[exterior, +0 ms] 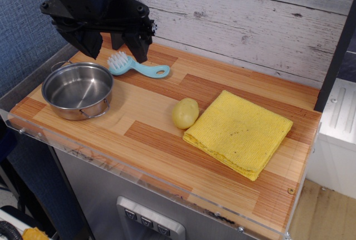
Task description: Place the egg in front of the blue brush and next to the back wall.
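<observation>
The pale yellow egg (184,113) lies on the wooden tabletop (150,140) near the middle, touching the left edge of the folded yellow cloth (239,131). The light-blue brush (136,66) with white bristles lies at the back left, its loop handle pointing right. The back wall (250,23) of whitewashed planks runs behind the table. My black gripper (113,48) hangs at the back left, just above and behind the brush's bristle end, far from the egg. Its fingers (138,50) stand apart and hold nothing.
A steel pot (78,89) stands at the left, in front of the brush. A blue textured side wall (22,23) closes the left side. A dark post (336,50) stands at the back right corner. The table's front edge has a clear plastic lip (139,179).
</observation>
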`<state>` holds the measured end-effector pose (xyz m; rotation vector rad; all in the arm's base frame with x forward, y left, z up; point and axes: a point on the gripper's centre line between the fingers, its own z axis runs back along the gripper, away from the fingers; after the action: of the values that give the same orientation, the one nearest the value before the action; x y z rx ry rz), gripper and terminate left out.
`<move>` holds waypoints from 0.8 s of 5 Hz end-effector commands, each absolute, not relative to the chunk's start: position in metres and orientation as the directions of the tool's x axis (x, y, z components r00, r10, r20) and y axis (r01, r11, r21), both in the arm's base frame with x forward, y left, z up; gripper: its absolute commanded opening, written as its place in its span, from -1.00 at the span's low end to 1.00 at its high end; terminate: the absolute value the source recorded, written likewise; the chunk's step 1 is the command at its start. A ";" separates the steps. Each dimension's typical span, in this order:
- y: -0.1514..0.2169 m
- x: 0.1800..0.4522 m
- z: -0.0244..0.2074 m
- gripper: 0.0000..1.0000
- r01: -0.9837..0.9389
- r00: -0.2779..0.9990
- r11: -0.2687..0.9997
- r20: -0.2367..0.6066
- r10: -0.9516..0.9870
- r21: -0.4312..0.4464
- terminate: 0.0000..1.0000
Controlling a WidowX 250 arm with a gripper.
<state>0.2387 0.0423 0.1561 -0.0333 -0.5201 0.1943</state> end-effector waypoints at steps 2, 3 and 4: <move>0.039 0.242 0.141 1.00 -0.210 0.833 0.968 0.493 0.251 -0.138 -1.00; 0.042 0.260 0.130 1.00 -0.225 0.806 0.960 0.522 0.281 -0.169 -1.00; 0.043 0.277 0.118 1.00 -0.230 0.807 0.961 0.521 0.278 -0.156 -1.00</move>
<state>0.2732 0.0413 0.1051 -0.0881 -0.5250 0.2745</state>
